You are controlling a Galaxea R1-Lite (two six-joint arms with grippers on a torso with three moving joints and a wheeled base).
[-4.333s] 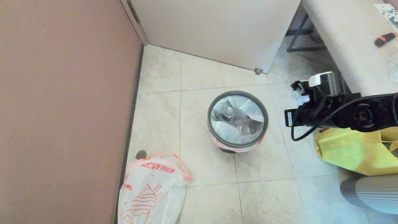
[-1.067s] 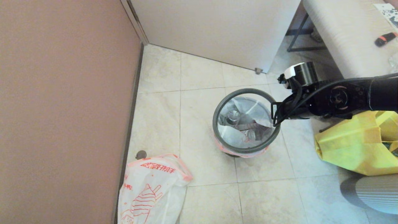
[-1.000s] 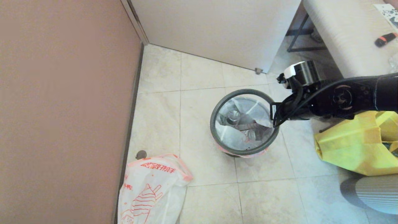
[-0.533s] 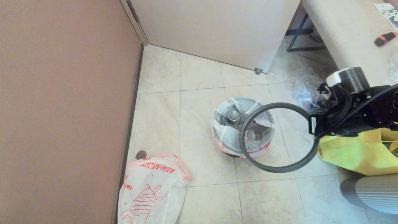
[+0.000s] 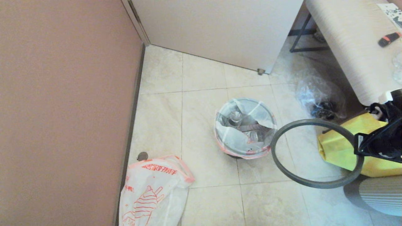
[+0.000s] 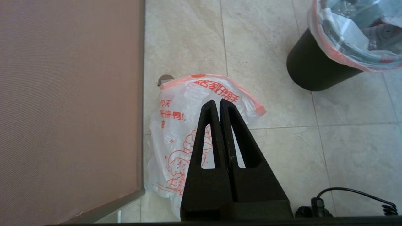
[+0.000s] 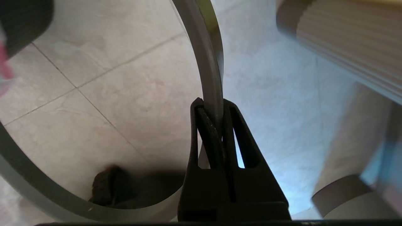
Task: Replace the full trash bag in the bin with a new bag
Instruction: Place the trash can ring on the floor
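The black bin (image 6: 314,69) stands mid-floor with the full trash bag (image 5: 241,131) in it, bottles and paper showing and the pink rim folded over the bin's edge. The dark grey hoop (image 5: 314,121) is off the bin and hangs in the air to its right. My right gripper (image 5: 359,150) is shut on the hoop (image 7: 207,62), pinching its band between the fingertips (image 7: 213,105). The limp new bag (image 5: 150,188) lies by the left wall. My left gripper (image 6: 217,102) hovers above the new bag (image 6: 179,125), shut and empty.
A big yellow bag (image 5: 339,150) sits right of the hoop, and a clear plastic bag (image 5: 317,94) lies behind it. A light table (image 5: 345,40) fills the back right. The brown wall (image 5: 62,94) lines the left and a pale door (image 5: 220,31) the back. A grey ribbed object (image 5: 380,194) is at front right.
My right gripper has lifted the hoop off the bin and carried it right and nearer to me. The full bag's rim now sits bare on the bin.
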